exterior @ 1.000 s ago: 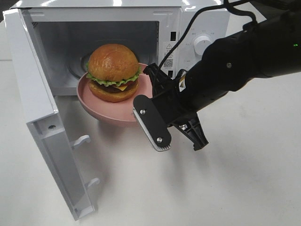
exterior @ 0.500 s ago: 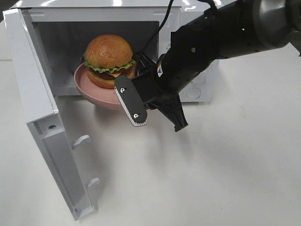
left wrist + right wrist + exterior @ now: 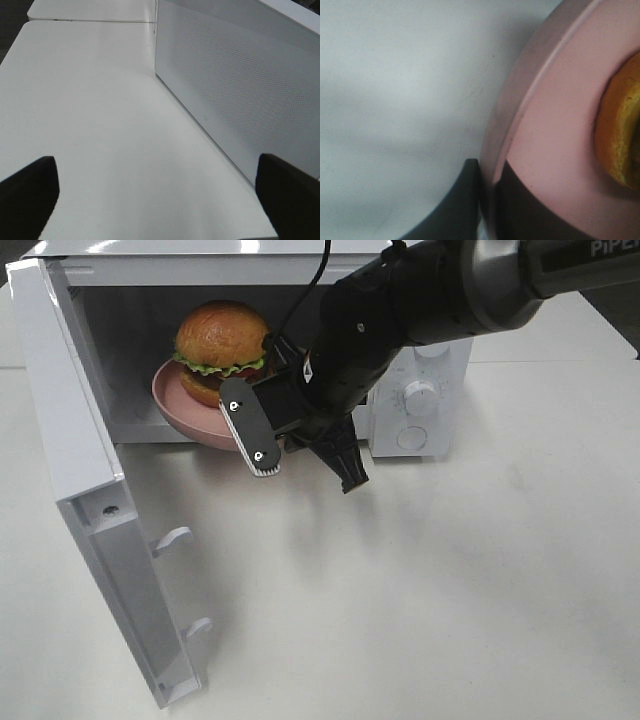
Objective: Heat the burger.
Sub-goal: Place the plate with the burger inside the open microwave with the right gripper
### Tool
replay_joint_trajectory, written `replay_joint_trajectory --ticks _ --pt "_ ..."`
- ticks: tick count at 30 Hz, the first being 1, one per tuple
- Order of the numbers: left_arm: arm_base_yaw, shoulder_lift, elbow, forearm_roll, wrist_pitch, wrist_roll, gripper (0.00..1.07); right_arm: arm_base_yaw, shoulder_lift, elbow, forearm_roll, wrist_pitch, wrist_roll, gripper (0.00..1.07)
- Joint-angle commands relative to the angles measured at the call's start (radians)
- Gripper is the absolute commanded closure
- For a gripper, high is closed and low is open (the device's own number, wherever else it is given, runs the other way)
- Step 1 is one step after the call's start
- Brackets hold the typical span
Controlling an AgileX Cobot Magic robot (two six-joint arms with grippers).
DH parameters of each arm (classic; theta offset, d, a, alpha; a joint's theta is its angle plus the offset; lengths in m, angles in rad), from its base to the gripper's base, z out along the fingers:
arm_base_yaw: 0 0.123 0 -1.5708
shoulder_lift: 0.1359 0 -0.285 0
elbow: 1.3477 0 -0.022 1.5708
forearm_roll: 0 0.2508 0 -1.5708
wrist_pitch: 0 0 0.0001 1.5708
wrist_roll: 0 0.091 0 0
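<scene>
The burger (image 3: 222, 335), with a golden bun and green lettuce, sits on a pink plate (image 3: 175, 405) held at the opening of the white microwave (image 3: 200, 270), partly inside the cavity. My right gripper (image 3: 275, 352) is shut on the plate's right rim. In the right wrist view its dark fingers (image 3: 462, 200) clamp the plate's rim (image 3: 540, 100), with the edge of the burger (image 3: 620, 135) beyond. My left gripper (image 3: 157, 200) is open and empty over the bare table beside the microwave's perforated side (image 3: 240, 85). It is out of the high view.
The microwave door (image 3: 70, 440) stands open to the left, reaching toward the table's front. The control knobs (image 3: 420, 395) are on the microwave's right, behind my right arm. White table (image 3: 450, 590) lies in front.
My right arm has carried the plate with the burger up and back to the left, from in front of the microwave's opening into it.
</scene>
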Motion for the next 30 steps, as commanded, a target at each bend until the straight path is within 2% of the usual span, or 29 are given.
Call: replay_joint_trajectory --ticks 1,7,15,30 --pt "-0.002 -0.017 -0.001 -0.006 -0.010 -0.008 0.06 -0.003 0.021 -0.080 -0.040 -0.019 0.045 1.07" --pt "-0.002 -0.017 -0.001 -0.006 -0.010 -0.008 0.06 -0.003 0.095 -0.213 -0.103 0.039 0.137 1.07" --pt "-0.002 -0.017 -0.001 -0.006 -0.010 -0.008 0.06 -0.003 0.166 -0.305 -0.102 0.046 0.138 1.07" --pt "-0.002 -0.017 -0.001 -0.006 -0.010 -0.008 0.06 -0.003 0.255 -0.383 -0.098 0.039 0.131 1.03"
